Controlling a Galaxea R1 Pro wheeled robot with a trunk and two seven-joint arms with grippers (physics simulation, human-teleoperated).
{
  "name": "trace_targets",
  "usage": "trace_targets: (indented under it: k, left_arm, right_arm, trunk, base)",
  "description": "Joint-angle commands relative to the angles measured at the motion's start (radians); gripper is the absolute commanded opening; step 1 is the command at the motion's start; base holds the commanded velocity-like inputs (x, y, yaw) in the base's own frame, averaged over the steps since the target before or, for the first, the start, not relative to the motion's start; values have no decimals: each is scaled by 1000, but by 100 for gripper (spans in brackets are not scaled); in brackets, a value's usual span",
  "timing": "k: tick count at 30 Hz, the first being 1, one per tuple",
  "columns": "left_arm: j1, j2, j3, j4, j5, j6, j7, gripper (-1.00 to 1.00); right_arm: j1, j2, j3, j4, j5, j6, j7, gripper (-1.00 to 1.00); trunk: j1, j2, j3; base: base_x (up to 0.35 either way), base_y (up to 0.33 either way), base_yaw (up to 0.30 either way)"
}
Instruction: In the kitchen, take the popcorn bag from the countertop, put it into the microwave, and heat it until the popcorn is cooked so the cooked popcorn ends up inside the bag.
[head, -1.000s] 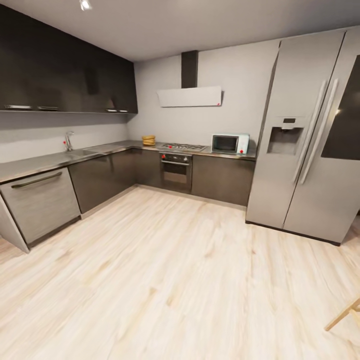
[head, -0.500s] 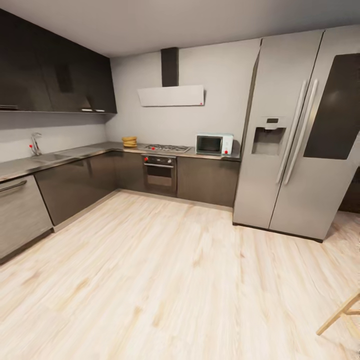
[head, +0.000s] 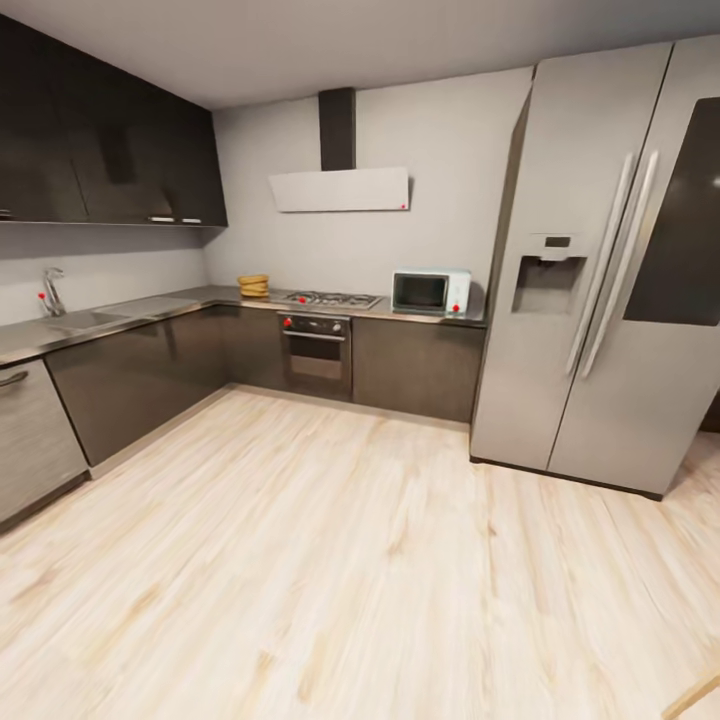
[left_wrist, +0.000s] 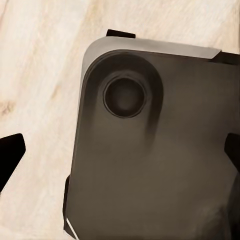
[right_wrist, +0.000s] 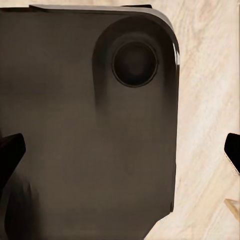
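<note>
No readable labels. Microwave (head: 431, 292) on counter (head: 200, 298) beside fridge (head: 600, 270); wide wood floor (head: 350, 560) in front. Left end effector (left_wrist: 120, 150) and right end effector (right_wrist: 120, 150) fingers spread apart.

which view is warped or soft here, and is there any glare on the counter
Head view: wide-angle warp, the fridge leans and bows; distant microwave and popcorn bag look soft; the countertop carries a pale glossy sheen. Left wrist view: dark robot base is smooth and shaded over the wood floor. Right wrist view: much the same.
</note>
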Motion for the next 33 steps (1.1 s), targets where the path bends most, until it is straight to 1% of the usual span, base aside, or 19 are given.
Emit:
trace_targets:
  k: [1,33]
  left_arm:
    - [0,0,1,0,6,-2,1,100]
    - [0,0,1,0,6,-5,1,100]
  right_arm:
    - [0,0,-1,0,-2,-3,-1,100]
    - [0,0,-1,0,-3,-4,-1,100]
  trunk:
    - [1,0,-1]
    - [1,0,-1]
  base:
    - [330,0,0]
    - [330,0,0]
